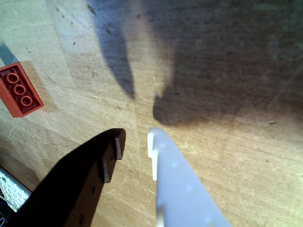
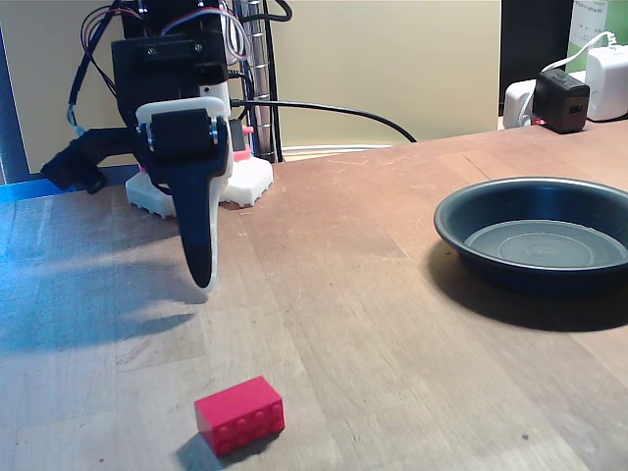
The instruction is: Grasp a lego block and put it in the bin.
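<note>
Small bright red studded plastic lego block, lying on the wooden table well apart from the empty gripper with jaws slightly parted: probably light, rigid and smooth, best pinched across its flat long sides.

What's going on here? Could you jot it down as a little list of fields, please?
Gripper: open, holding nothing, hanging above bare wood
Lego block: red, on the table, nearer the fixed camera than the gripper; at the left edge of the wrist view
Bin: dark round dish, nothing in it, on the right in the fixed view
Table: wooden planks
Progress: block not yet grasped
</note>
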`<state>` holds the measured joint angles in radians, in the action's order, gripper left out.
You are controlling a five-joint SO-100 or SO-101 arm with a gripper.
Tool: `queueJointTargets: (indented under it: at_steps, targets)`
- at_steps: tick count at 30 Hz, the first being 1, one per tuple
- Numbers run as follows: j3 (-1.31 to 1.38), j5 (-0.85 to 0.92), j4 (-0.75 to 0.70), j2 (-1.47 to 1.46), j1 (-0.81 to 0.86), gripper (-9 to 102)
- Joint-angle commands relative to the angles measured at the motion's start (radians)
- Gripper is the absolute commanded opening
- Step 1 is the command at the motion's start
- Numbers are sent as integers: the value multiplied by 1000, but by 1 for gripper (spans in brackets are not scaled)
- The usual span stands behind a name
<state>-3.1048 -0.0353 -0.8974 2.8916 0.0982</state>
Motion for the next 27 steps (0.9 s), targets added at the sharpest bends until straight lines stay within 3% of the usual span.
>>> queueJointTargets:
  at_steps: [1, 27]
  targets:
    - [-52, -6, -2, 3, 2, 0]
    - [-51, 3, 12, 3, 0, 0]
